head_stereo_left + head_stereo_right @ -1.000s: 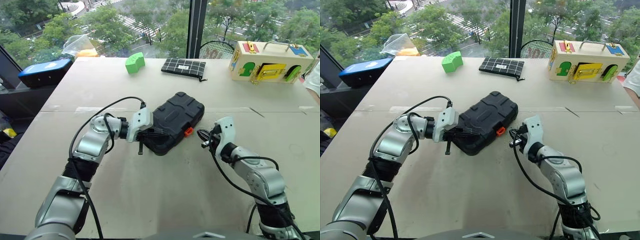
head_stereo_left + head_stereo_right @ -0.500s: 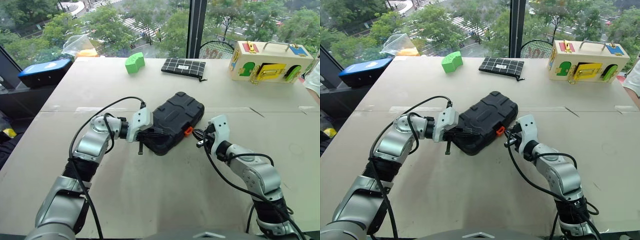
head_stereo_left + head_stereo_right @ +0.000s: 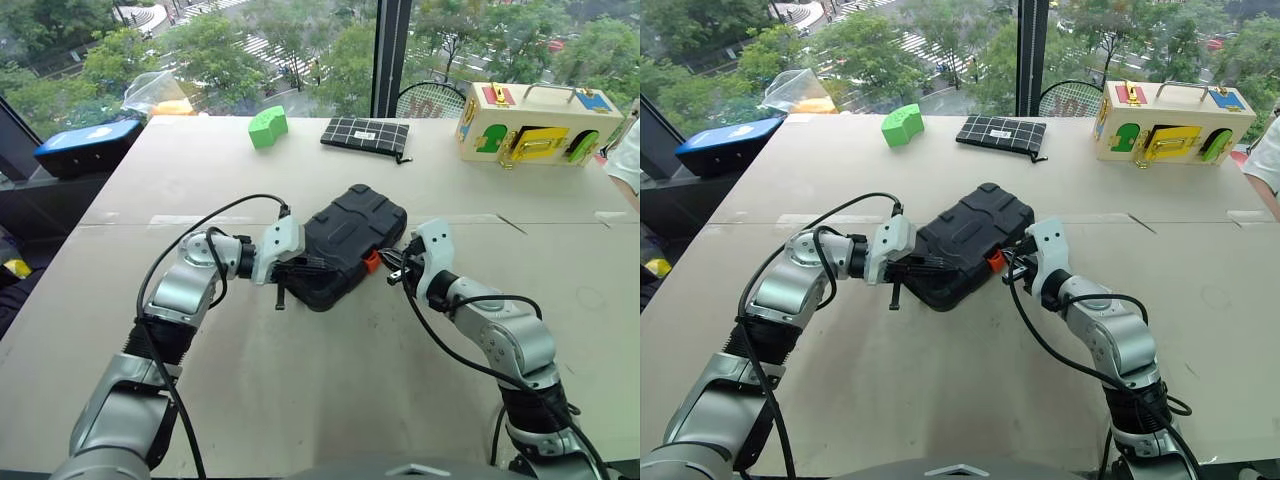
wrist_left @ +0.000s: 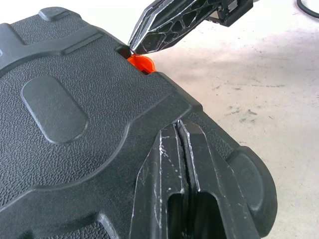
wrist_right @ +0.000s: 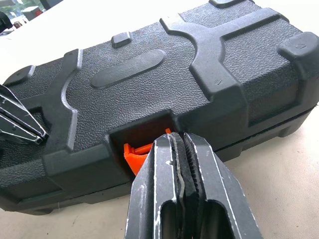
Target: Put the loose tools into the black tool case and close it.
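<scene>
- We see a wide beige table (image 3: 300, 390) running up to a window.
- The black tool case (image 3: 350, 240) lies shut near its middle, set at a slant.
- At the far edge a green block (image 3: 268, 126) sits beside a flat black white-gridded pouch (image 3: 366, 136).
- A wooden latch box (image 3: 538, 124) with coloured doors stands at the far right corner.
- A clear plastic bag (image 3: 160, 92) rests at the far left corner.
</scene>
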Controlling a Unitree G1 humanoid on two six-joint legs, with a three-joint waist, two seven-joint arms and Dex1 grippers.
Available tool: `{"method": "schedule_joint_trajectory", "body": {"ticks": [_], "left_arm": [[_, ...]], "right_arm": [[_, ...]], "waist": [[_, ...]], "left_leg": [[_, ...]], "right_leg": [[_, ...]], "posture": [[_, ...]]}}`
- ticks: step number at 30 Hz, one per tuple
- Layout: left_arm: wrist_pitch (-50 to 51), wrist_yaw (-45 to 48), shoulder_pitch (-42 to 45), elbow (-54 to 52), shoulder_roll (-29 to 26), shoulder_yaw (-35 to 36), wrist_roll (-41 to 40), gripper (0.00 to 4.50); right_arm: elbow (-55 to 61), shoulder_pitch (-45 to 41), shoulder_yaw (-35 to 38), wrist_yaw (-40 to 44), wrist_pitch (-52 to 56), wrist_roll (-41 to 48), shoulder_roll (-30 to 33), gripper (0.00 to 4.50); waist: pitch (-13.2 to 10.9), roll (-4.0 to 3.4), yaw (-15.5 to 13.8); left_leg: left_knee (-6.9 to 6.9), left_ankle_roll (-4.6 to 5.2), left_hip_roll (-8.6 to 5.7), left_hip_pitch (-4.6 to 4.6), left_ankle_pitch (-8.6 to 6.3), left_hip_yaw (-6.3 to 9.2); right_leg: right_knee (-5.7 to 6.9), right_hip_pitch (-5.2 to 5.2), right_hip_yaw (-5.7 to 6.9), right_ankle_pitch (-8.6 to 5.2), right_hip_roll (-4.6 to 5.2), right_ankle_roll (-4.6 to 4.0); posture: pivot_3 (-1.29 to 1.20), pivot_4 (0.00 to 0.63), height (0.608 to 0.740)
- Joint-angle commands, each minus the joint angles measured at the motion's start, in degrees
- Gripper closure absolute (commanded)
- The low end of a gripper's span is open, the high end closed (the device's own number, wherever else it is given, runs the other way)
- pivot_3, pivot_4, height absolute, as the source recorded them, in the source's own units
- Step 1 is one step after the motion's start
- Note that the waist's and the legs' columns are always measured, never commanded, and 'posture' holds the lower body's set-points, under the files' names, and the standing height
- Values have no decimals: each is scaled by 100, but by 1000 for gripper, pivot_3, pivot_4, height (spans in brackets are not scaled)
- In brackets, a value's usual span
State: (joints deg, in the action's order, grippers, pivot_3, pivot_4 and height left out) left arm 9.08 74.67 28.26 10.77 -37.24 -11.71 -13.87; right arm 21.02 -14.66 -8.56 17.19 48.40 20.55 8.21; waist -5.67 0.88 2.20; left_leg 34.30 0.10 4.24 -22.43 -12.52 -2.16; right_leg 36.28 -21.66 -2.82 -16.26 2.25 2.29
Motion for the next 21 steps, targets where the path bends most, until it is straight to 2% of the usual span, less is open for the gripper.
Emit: {"method": "schedule_joint_trajectory", "body": {"ticks": [1, 3, 5, 6, 7, 8, 10, 13, 14, 16, 19, 21], "left_arm": [[175, -94, -569, 446, 102, -410, 366, 4500], [315, -330, -654, 211, 303, -22, -38, 4500], [463, -825, -741, -50, 560, 416, -314, 4500], [821, -833, -889, -446, 547, 691, -726, 4247], [1184, -819, -1097, -900, 476, 943, -1140, 3964], [1463, -798, -1331, -1332, 381, 1148, -1474, 3646], [1826, -897, -1811, -1984, 179, 1470, -1852, 2686], [2120, -1152, -2432, -2547, -80, 1911, -2151, 1394], [2210, -1191, -2744, -2721, -208, 2158, -2257, 717], [2254, -1236, -3272, -2975, -395, 2565, -2357, 49], [2031, -1209, -4262, -3221, -635, 3174, -2211, 49], [1918, -1158, -4728, -3270, -704, 3392, -2152, 49]], "right_arm": [[422, -118, -189, 139, -531, -51, -45, 4467], [434, -22, -57, 273, -1420, -243, 6, 4467], [515, 61, 96, 620, -1638, -167, 326, 4467], [633, 155, 278, 887, -1659, -79, 661, 3961], [778, 260, 456, 1152, -1663, -16, 1044, 3702], [899, 376, 653, 1403, -1711, 63, 1389, 3243], [1134, 658, 1032, 1829, -1745, 313, 1954, 2263], [1382, 1205, 1649, 2343, -1783, 692, 2555, 947], [1480, 1588, 2043, 2624, -1816, 882, 2771, 235], [1621, 2301, 2703, 3127, -1920, 1157, 3099, 0], [1774, 3797, 3867, 3931, -2321, 1390, 3217, 0], [1779, 4362, 4342, 4138, -2725, 1318, 3096, 0]], "waist": [[-1, -3, 2], [-1, -8, -3], [-17, -37, -37], [-26, -39, -62], [-40, -16, -75], [-58, 2, -80], [-96, 72, -76], [-108, 87, -50], [-110, 87, -46], [-119, 83, -60], [-137, 82, -113], [-157, 91, -138]], "left_leg": [[0, 0, 0, 0, 0, 0], [0, 0, 0, -1, 0, 0], [-1, 0, -2, -12, 0, 6], [-1, 0, -8, -22, 0, 7], [0, 0, -11, -33, 0, 5], [-1, 0, -12, -39, 0, 1], [-4, -1, -14, -61, -1, -10], [-9, -6, -13, -60, -10, -6], [-22, 0, -11, -49, -14, -7], [-22, 3, -7, -47, -17, -6], [-40, 3, -1, -34, -18, -6], [-38, 1, 3, -33, -18, 2]], "right_leg": [[0, 0, -1, 0, 3, 0], [-1, 0, 0, 0, 17, 0], [-13, 0, 10, 0, 28, 0], [-19, -1, 19, 0, 28, 2], [-28, -1, 28, 0, 26, 3], [-39, -1, 28, 1, 24, 5], [-52, -6, 26, -4, 25, 18], [-55, -6, 29, 3, 21, 47], [-58, -1, 29, -1, 19, 53], [-57, 1, 37, -3, 6, 52], [-58, 3, 43, -19, 6, 31], [-60, -1, 42, -20, 27, 30]], "posture": [[0, 150, 740], [0, 150, 740], [0, 150, 740], [0, 150, 740], [0, 150, 740], [0, 150, 740], [0, 150, 740], [0, 150, 740], [0, 150, 740], [0, 150, 740], [0, 150, 740], [0, 150, 740]]}}
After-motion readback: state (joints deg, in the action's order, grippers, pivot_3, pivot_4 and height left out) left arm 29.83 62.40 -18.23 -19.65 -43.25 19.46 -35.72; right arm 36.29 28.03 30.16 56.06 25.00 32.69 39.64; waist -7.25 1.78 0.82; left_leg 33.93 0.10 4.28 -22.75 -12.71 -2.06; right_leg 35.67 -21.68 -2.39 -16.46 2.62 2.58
